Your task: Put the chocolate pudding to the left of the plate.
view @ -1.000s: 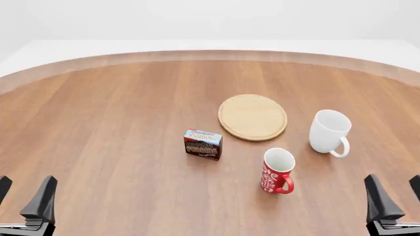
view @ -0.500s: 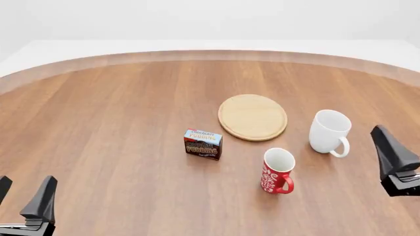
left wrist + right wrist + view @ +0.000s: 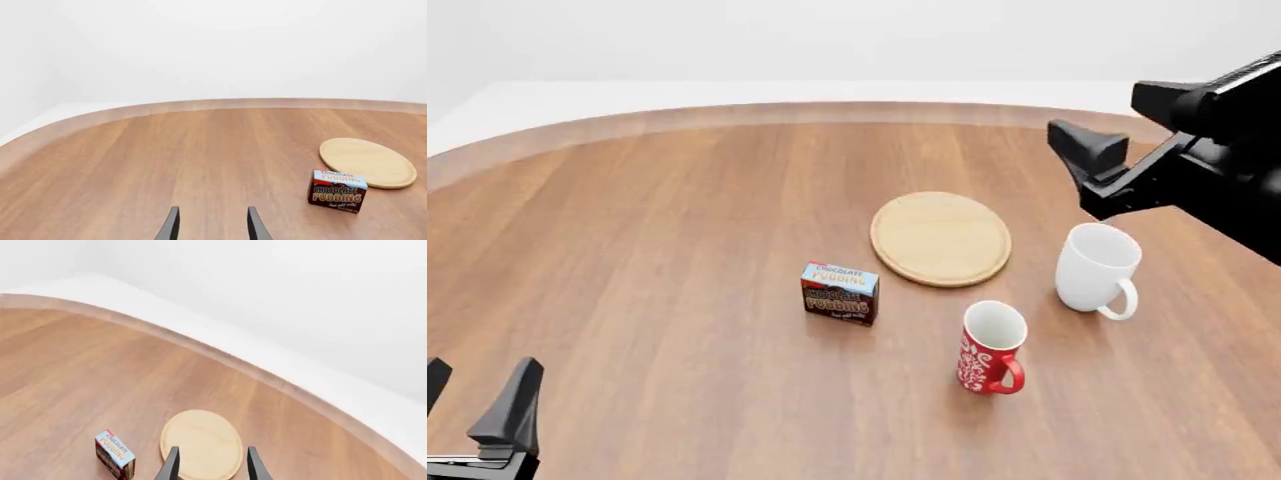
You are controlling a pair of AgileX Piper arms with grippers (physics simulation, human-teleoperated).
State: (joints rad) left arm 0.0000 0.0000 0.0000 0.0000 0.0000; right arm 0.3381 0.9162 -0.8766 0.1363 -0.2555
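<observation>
Counted on the round brown wooden desk (image 3: 654, 230): one small dark brown chocolate pudding box with a light blue top band (image 3: 839, 293), one flat round light-wood plate (image 3: 941, 238), one white mug (image 3: 1096, 269), one red patterned mug (image 3: 992, 348). Two black pincers in all.

Taking the plate as landmark in the front view: pudding box upright just off its near-left edge, close beside the rim with a narrow strip of desk showing between. White mug to the plate's right, apart from it, handle turned toward the near side. Red mug nearer the camera than the plate and slightly right, between box and white mug, touching neither. Nothing lying between box and plate.

Left pincer (image 3: 474, 405) far to the plate's near-left at the picture's bottom corner, well apart from the box, fingers spread and empty; only the finger ends seen, cut off by the frame edge. Right pincer (image 3: 1132, 125) raised above the desk beyond and right of the plate, over the white mug's far side, fingers parted, gripping nothing; arm body cut off at the right edge.

From the right wrist, finger ends (image 3: 172, 463) framing the plate's rim, box partly cropped at the picture's lower border. Small print under the box's main lettering reads "Just add milk!" in the left wrist view.
</observation>
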